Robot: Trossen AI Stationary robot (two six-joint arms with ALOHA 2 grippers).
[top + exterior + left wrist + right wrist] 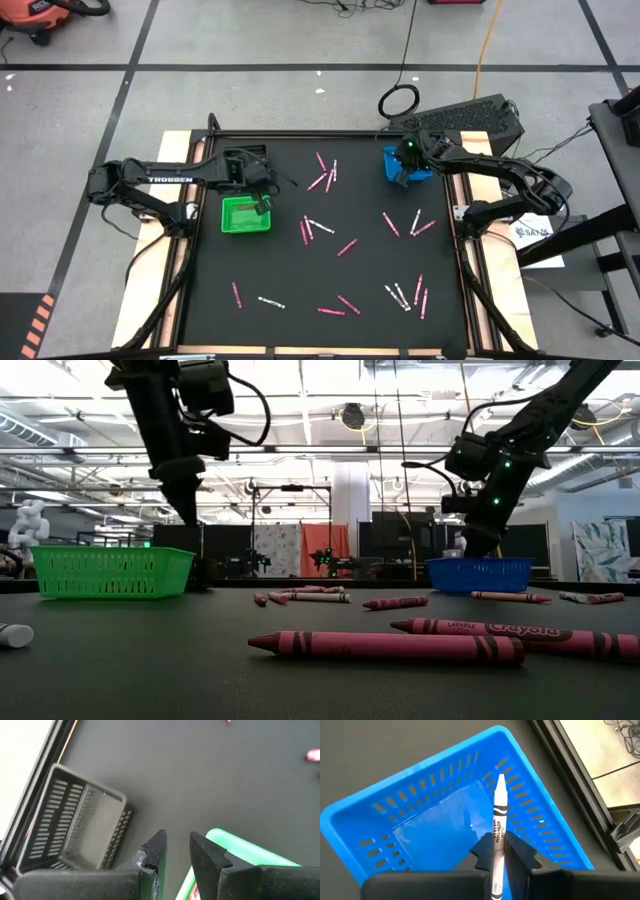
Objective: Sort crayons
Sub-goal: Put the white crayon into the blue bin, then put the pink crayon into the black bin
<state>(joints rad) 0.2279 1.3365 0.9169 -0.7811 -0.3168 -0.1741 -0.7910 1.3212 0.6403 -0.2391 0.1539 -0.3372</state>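
Right gripper (499,851): you have it poised over the blue basket (385,807) at the table's far right corner; fingers nearly closed, pinching a white crayon (498,832) that points down into the basket.
Left gripper (176,850): you have it above the far edge of the green basket (236,216) on the table's left side; fingers parted by a narrow gap, nothing between them.
Grey basket (77,827): sits just beyond the green one, beside the table's edge rail.
Crayons on the mat (347,247): pink and white sticks scattered across the middle and near side, well apart from both baskets; a small cluster (323,176) lies near the far edge.
Nearest crayon, low view (385,647): pink, lying flat, label readable on the one behind it.
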